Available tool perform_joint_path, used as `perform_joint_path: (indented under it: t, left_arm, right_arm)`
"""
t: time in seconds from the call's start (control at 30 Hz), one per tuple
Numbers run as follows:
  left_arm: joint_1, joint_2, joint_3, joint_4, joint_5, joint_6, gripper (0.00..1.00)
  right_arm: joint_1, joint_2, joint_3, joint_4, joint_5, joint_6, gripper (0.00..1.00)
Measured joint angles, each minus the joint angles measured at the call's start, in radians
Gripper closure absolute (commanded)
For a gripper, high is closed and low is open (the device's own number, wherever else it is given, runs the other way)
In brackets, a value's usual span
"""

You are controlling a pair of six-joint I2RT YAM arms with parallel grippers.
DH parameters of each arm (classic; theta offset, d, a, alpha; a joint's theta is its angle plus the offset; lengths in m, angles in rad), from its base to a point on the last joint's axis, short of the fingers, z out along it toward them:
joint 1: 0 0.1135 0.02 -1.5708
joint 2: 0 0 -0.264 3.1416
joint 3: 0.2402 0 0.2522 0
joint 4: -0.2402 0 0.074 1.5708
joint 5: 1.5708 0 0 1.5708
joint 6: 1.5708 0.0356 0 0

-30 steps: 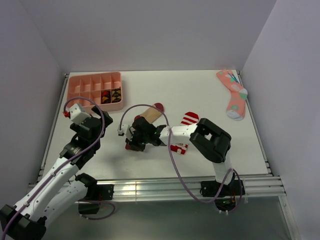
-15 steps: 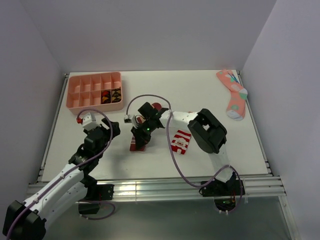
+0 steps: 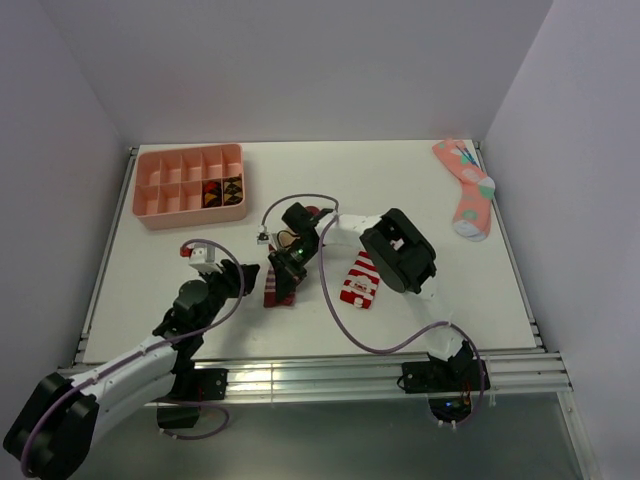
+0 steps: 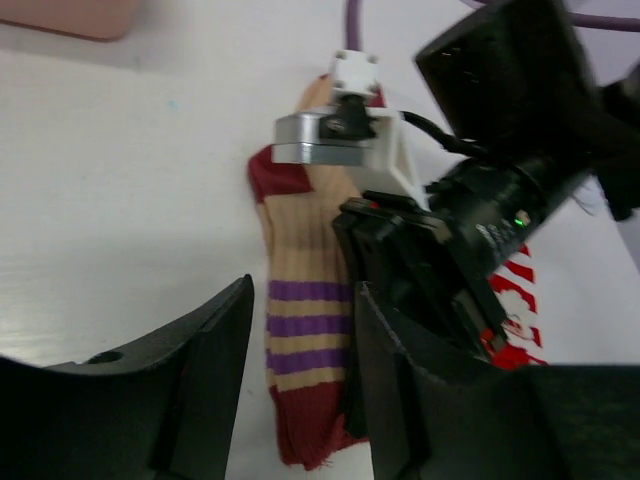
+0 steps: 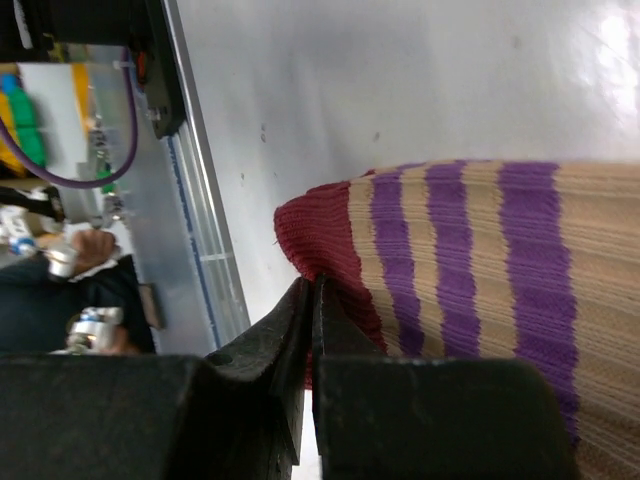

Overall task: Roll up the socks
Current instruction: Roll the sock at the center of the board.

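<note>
The white table (image 3: 400, 190) carries a tan sock (image 3: 278, 288) lying flat under the right pincer (image 3: 284, 268), just beside the left pincer (image 3: 236, 278). A red-and-white striped sock (image 3: 360, 282) lies near the right pincer, on its right. A pink sock (image 3: 466, 190) and a pink divided tray (image 3: 190, 216) sit well apart from both pincers.
</note>
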Motion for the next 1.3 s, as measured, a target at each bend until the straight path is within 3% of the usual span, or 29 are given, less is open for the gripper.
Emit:
perform_joint_path:
  t: [0.23,0.53,1.3]
  left_arm:
    - [-0.075,0.085,-0.005,0.188,0.081,0.017,0.61]
    - [-0.119,0.188,-0.005,0.325,0.115,0.017,0.61]
    - [-0.167,0.340,-0.005,0.344,0.026,0.016,0.57]
  right_arm:
    - [-0.039,0.021,0.005,-0.013,-0.052,0.061,0.97]
    - [-0.075,0.021,0.009,-0.019,-0.089,0.106,0.97]
    - [-0.167,0.024,0.054,-0.035,-0.139,0.187,0.98]
